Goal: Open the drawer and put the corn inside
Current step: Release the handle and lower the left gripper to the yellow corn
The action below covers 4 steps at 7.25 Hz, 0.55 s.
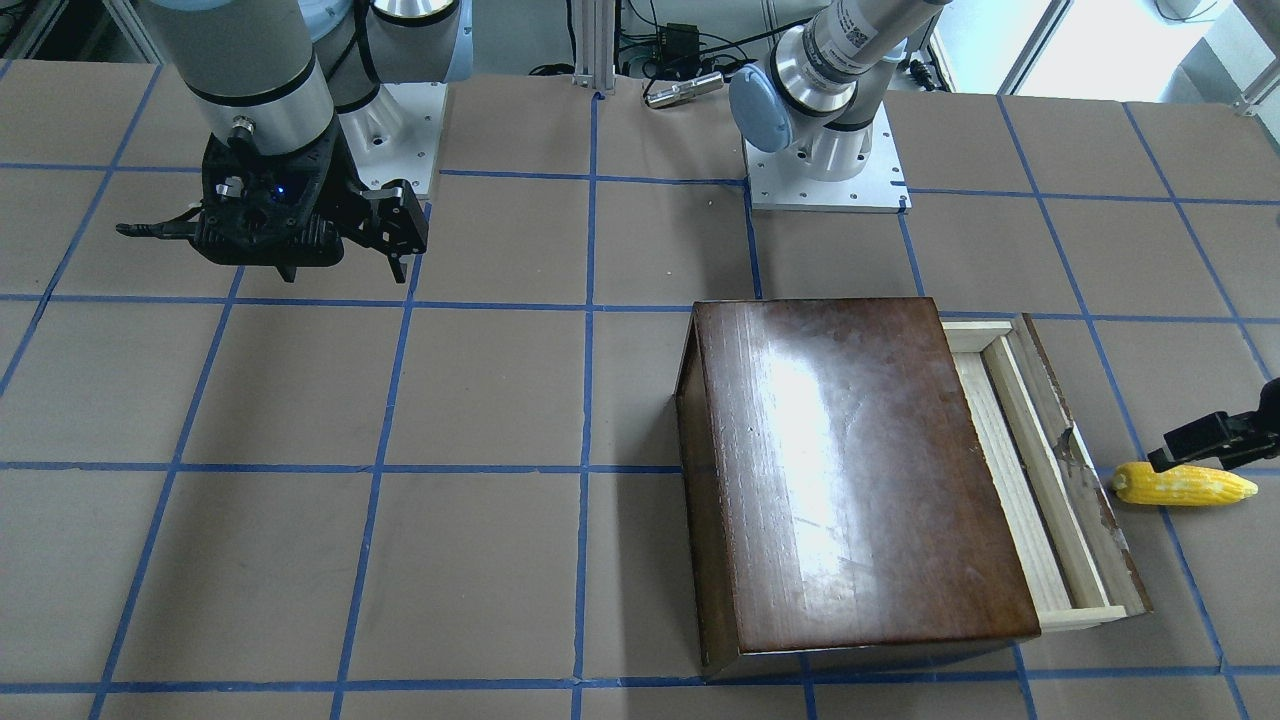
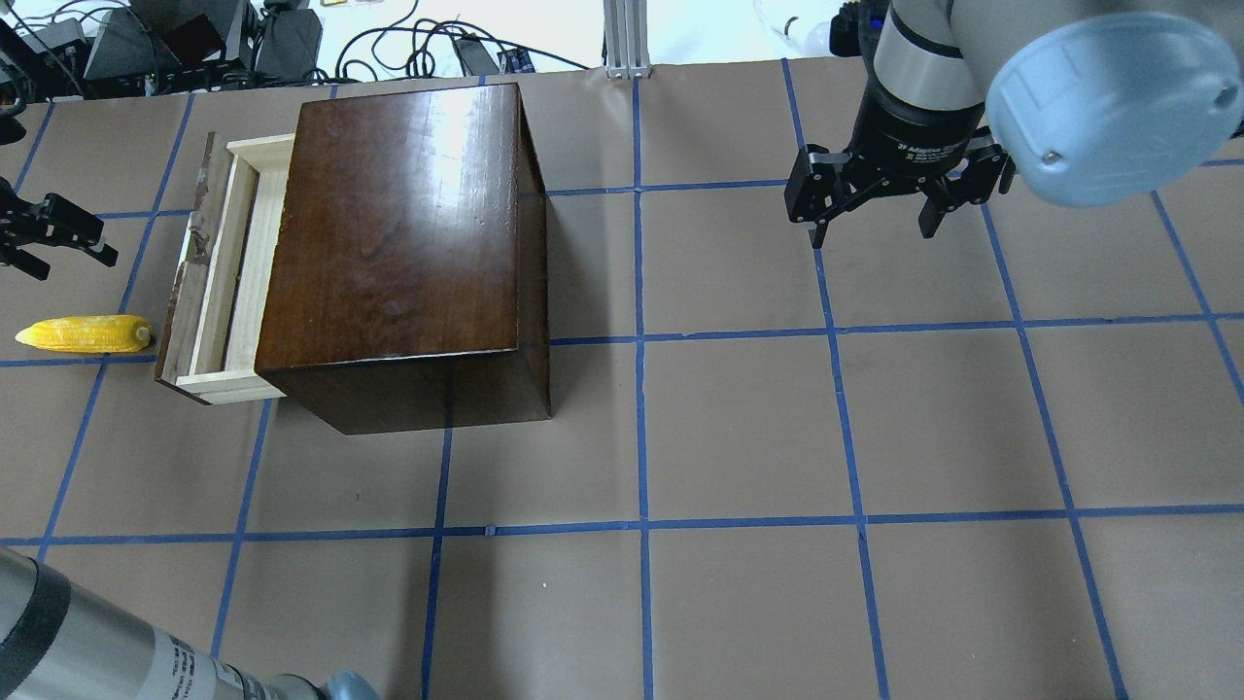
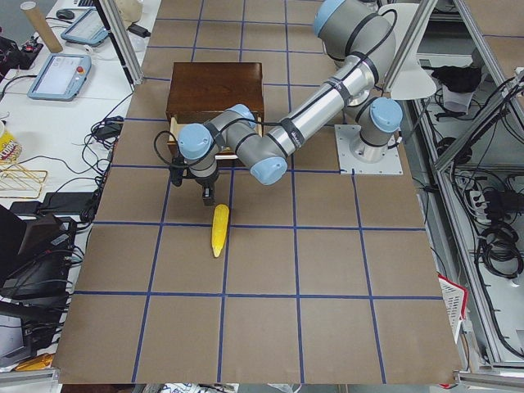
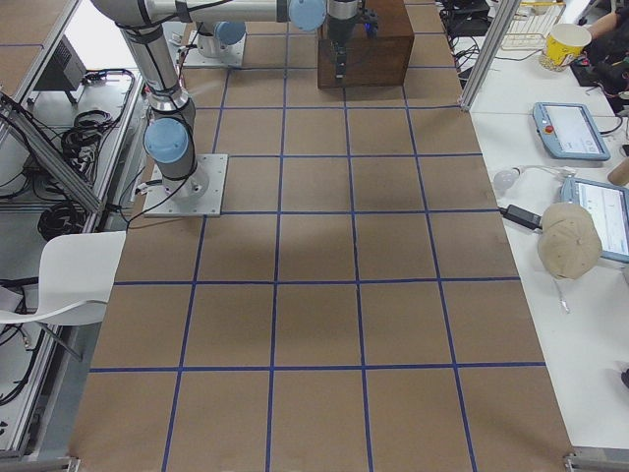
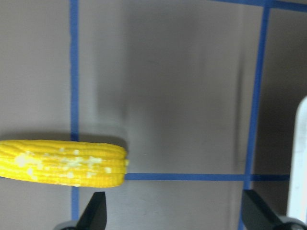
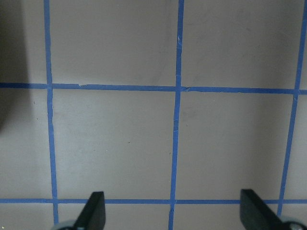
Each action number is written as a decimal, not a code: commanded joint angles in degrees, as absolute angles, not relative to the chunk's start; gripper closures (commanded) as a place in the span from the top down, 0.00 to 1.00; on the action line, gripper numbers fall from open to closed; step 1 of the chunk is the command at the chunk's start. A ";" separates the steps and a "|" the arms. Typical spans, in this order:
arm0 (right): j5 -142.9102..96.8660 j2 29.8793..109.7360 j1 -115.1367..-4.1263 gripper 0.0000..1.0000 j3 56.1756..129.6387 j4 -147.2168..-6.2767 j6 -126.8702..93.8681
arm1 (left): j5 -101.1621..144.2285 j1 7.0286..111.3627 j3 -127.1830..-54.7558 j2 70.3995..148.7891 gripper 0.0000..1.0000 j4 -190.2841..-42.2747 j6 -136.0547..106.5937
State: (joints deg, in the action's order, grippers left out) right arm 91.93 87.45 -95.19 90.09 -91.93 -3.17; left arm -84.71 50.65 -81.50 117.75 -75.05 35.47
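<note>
The drawer (image 2: 219, 282) of pale wood with a chipped dark front stands partly pulled out of the glossy dark-brown box (image 2: 398, 233); what shows of its inside holds nothing. The yellow corn (image 2: 83, 333) lies on the table just outside the drawer's front, pointed end away from it. It also shows in the front view (image 1: 1185, 485) and the left wrist view (image 5: 62, 163). My left gripper (image 2: 68, 261) is open and empty, above the table beside the corn's blunt end. My right gripper (image 2: 875, 219) is open and empty, far across the table.
The table is brown paper with a blue tape grid (image 2: 641, 340). The right arm's elbow (image 2: 1108, 97) hangs over the far right. Cables and gear (image 2: 194, 39) lie beyond the table's far edge behind the box.
</note>
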 commanded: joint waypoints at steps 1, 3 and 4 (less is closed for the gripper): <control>91.93 87.45 -95.19 1.00 90.09 -91.93 -3.16 | -87.08 49.23 -81.39 118.74 1.00 -74.36 31.42; 91.93 87.45 -95.19 1.00 90.09 -91.93 -3.16 | -87.63 47.73 -82.18 120.14 1.00 -72.86 23.07; 91.93 87.45 -95.19 1.00 90.09 -91.93 -3.16 | -87.63 47.29 -82.61 121.10 1.00 -69.55 13.98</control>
State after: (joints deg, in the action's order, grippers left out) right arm 91.93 87.45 -95.18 90.09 -91.93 -3.16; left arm -87.52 47.97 -82.15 120.02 -72.35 23.06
